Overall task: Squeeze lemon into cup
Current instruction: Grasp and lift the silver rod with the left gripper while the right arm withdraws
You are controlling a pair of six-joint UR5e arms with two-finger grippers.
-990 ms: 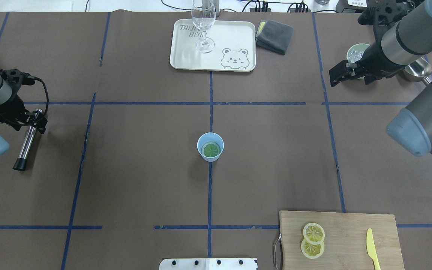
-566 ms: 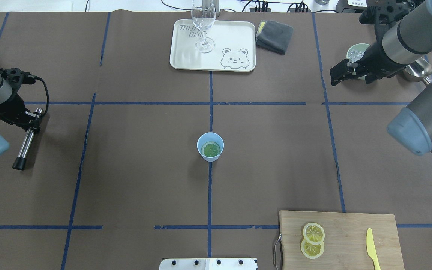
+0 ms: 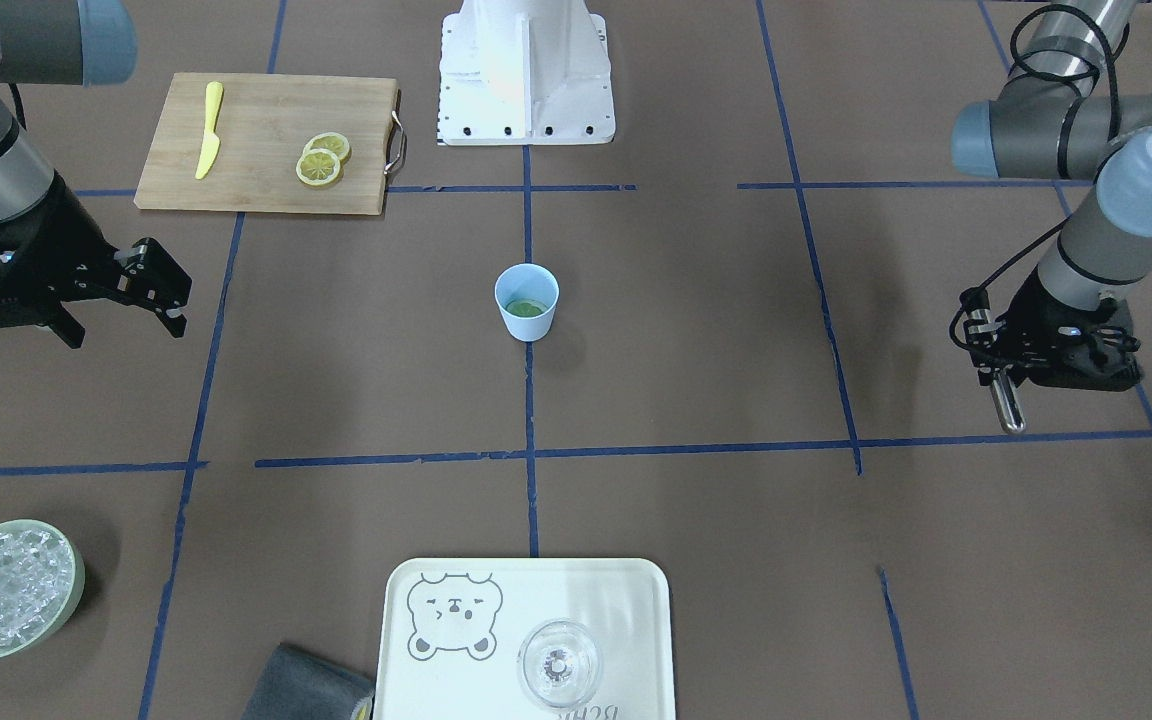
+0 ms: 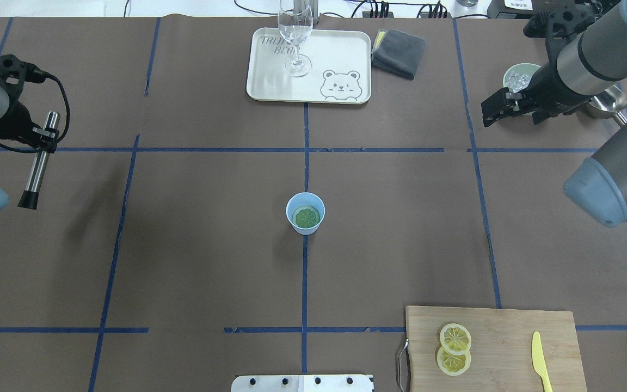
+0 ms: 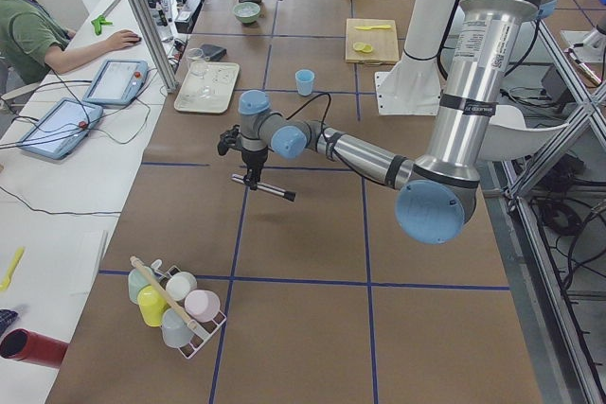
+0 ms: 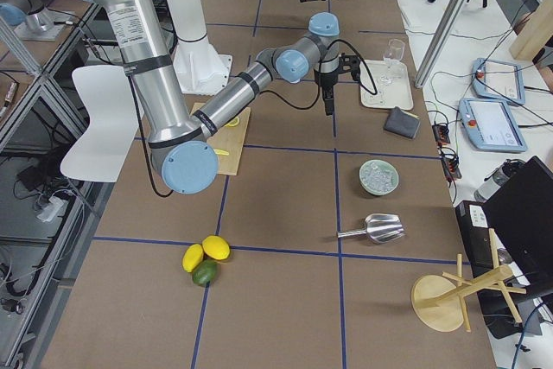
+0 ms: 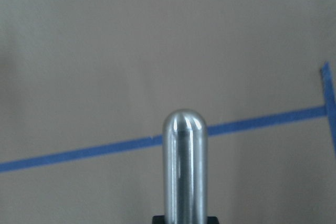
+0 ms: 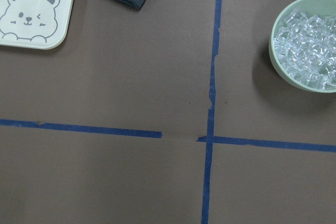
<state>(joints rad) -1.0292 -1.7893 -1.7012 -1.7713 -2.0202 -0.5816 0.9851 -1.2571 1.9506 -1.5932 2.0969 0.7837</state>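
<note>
The light-blue cup [image 4: 305,213] stands at the table's middle, and it also shows in the front view [image 3: 527,300]. One lemon slice [image 4: 307,218] lies flat inside it and looks greenish there. Two more lemon slices [image 4: 455,337] overlap on the wooden cutting board [image 4: 509,326]. My left gripper [image 4: 43,142] is far left of the cup, shut on a steel rod [image 4: 36,169] with a black tip, held above the table. The rod's rounded end shows at the lower middle of the left wrist view [image 7: 184,166]. My right gripper [image 4: 496,111] is open and empty at the far right, near the ice bowl.
A cream bear tray [image 4: 340,54] with a clear glass [image 4: 295,38] sits at the far middle, a grey cloth [image 4: 399,51] beside it. A pale green bowl of ice [image 4: 517,76] and a metal scoop [image 4: 607,100] are far right. A yellow knife [image 4: 539,362] lies on the board.
My left gripper has carried the steel rod toward the table's far side and lifted it. The right gripper has shifted only slightly. The cup and slices have not moved.
</note>
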